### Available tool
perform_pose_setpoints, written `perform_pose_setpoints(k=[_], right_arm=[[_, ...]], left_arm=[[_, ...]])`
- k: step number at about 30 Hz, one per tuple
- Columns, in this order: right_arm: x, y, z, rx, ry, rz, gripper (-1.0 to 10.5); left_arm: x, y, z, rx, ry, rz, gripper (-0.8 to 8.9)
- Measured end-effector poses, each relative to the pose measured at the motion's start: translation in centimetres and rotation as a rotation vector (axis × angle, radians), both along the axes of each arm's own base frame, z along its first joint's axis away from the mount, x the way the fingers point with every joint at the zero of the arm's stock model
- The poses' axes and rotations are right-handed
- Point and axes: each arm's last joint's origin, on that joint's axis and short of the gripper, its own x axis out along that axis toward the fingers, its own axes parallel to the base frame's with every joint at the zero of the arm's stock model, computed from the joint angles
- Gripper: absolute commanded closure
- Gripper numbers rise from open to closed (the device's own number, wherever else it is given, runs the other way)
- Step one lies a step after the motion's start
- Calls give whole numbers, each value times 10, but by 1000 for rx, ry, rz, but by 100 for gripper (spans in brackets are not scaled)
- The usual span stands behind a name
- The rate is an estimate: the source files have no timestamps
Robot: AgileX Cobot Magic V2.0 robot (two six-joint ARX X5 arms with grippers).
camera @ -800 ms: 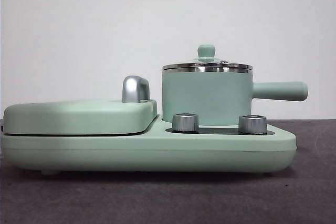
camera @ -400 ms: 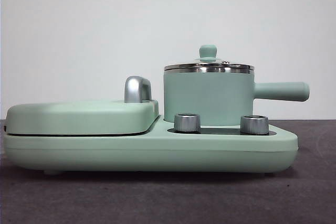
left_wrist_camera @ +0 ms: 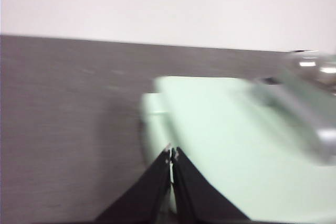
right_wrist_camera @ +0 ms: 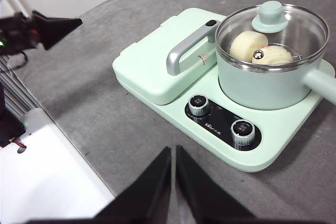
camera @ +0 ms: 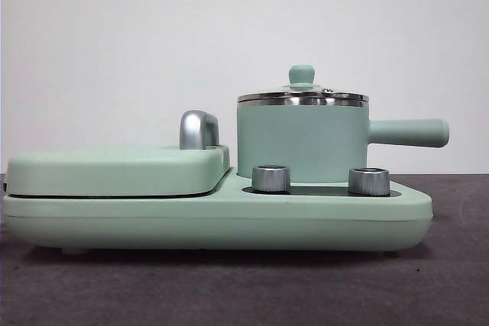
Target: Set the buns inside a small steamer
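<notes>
Plain white wall with two sockets behind a dark grey counter (camera: 244,295), carrying a mint green cooker base (camera: 221,223) with a flat hinged griddle lid (camera: 114,169), a chrome handle (camera: 198,129) and two steel knobs (camera: 270,178). On the base's hotplate, the small steamer (camera: 302,139), straight side handle pointing away from the griddle, glass lid (right_wrist_camera: 273,22) seated with its green knob (camera: 301,75) on top. Through the glass in the right wrist view, both buns (right_wrist_camera: 252,46) already inside the pot, side by side and touching, so the task looks done or nearly so. Judged soft, light and easily dented, best pinched gently across the middle if moved again; the lid rigid and breakable, best lifted by its knob. Left tool (left_wrist_camera: 171,155) pressed closed, empty, in the air off to the side of the cooker, view blurred. Right tool (right_wrist_camera: 172,153) likewise closed on nothing, hanging above bare counter well apart from the cooker. Neither arm visible from the front
</notes>
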Motion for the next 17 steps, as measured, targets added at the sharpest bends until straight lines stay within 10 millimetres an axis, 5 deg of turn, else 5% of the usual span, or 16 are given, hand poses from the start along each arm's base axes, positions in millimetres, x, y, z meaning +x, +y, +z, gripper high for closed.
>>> perform_pose_setpoints(k=[6,17], right_arm=[[0,0,0,0,0,0,935],[0,0,0,0,0,0,935]], left_arm=[[4,8,-39,65,29,127,807],[6,16,-43,104,22,206,807]])
